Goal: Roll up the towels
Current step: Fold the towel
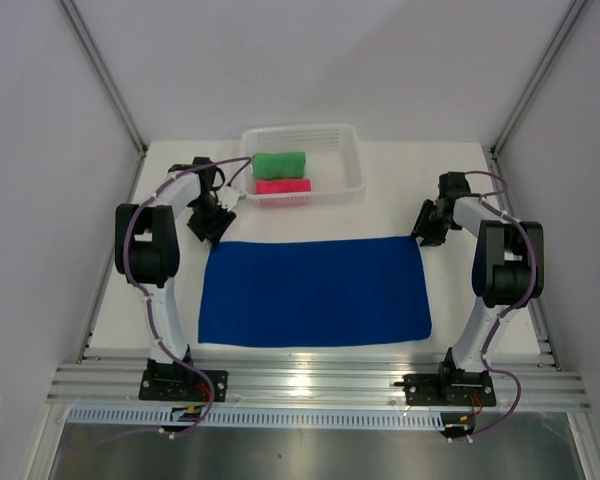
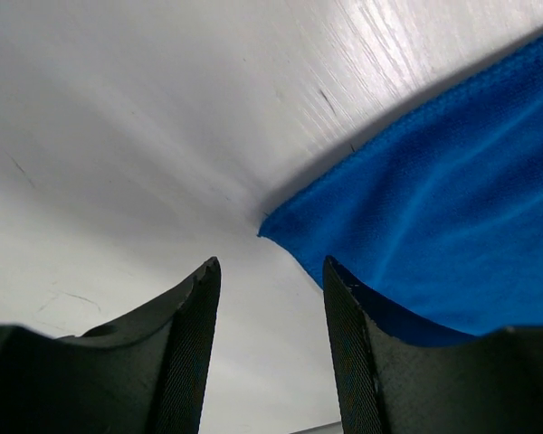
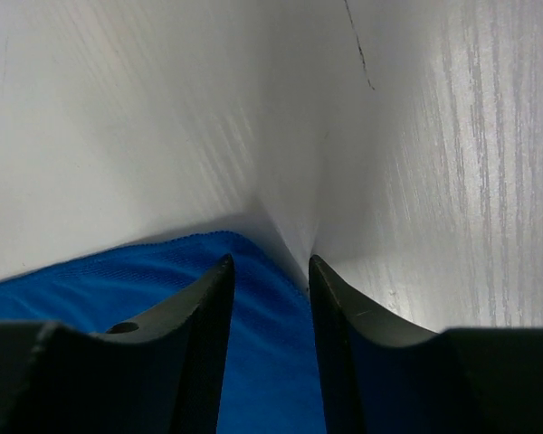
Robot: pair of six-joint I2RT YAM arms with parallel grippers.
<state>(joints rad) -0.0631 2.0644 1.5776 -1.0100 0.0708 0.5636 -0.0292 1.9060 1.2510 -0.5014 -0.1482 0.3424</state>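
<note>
While the blue towel [image 1: 315,292] lies flat, fingers [image 2: 185,362] at its corners gape.

We see the royal blue towel [image 1: 315,292] spread flat and unrolled on the surface [image 1: 460,190], its long edges running left to right. Behind it lie the green towel [image 1: 280,163] and the pink towel [image 1: 283,186], each rolled, side by side in the white basket [image 1: 352,160], with the green one farther back.
</note>
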